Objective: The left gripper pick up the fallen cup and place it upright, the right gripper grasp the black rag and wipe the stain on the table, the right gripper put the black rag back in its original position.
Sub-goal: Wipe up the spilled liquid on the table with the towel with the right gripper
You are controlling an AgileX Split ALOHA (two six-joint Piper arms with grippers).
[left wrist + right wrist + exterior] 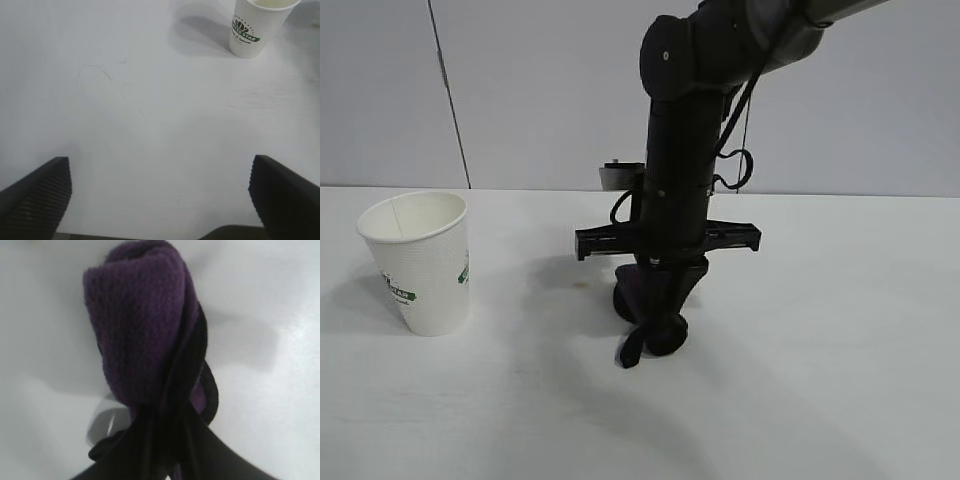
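The white paper cup with green lettering stands upright on the table at the left; the left wrist view shows the cup far ahead. My left gripper hovers over bare tabletop, open wide and empty, well clear of the cup. At the table's middle, my right gripper points straight down, shut on the dark, purplish-black rag. The bunched rag presses on the surface below the gripper. Of the stain, only a faint brownish speck shows just left of the rag.
A grey wall runs behind the table's back edge. The right arm's thick dark column rises over the middle of the table. Open white surface lies between the cup and the rag and to the right of the arm.
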